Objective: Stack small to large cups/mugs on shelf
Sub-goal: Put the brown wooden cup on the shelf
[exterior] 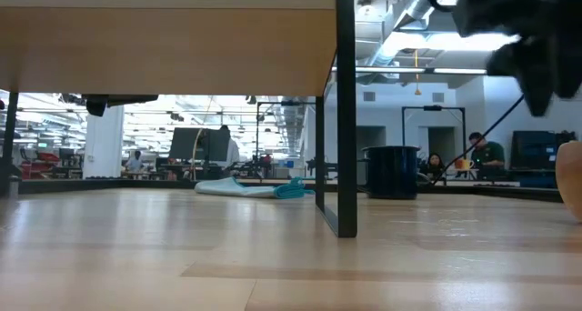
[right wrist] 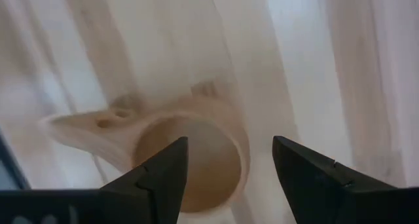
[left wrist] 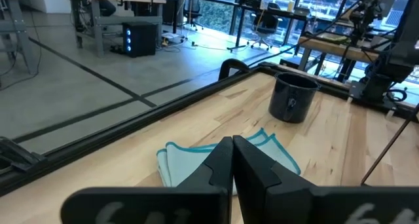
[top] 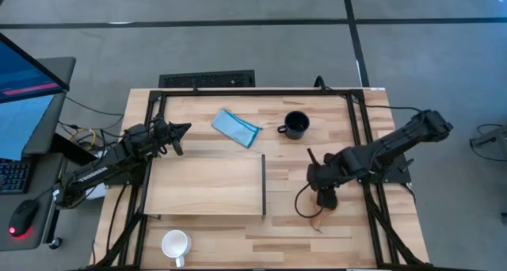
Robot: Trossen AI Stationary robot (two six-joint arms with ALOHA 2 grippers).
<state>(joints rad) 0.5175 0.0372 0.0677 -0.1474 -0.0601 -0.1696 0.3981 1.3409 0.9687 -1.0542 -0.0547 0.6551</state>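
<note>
Right gripper (right wrist: 226, 175) hangs just above the wooden cup (right wrist: 186, 149), right of the shelf (top: 206, 185), jaws apart. Risk: one finger clips the rim, tipping it. Left gripper (left wrist: 232, 168) waits, jaws together.

One black mug (top: 296, 125), one white mug (top: 175, 244), one wooden cup (right wrist: 190, 152), one blue cloth (top: 236, 127), one shelf (top: 204, 187)

From above I mostly lose the wooden cup (right wrist: 190, 152) under the right gripper (top: 325, 198) (the right wrist view shows it).
</note>
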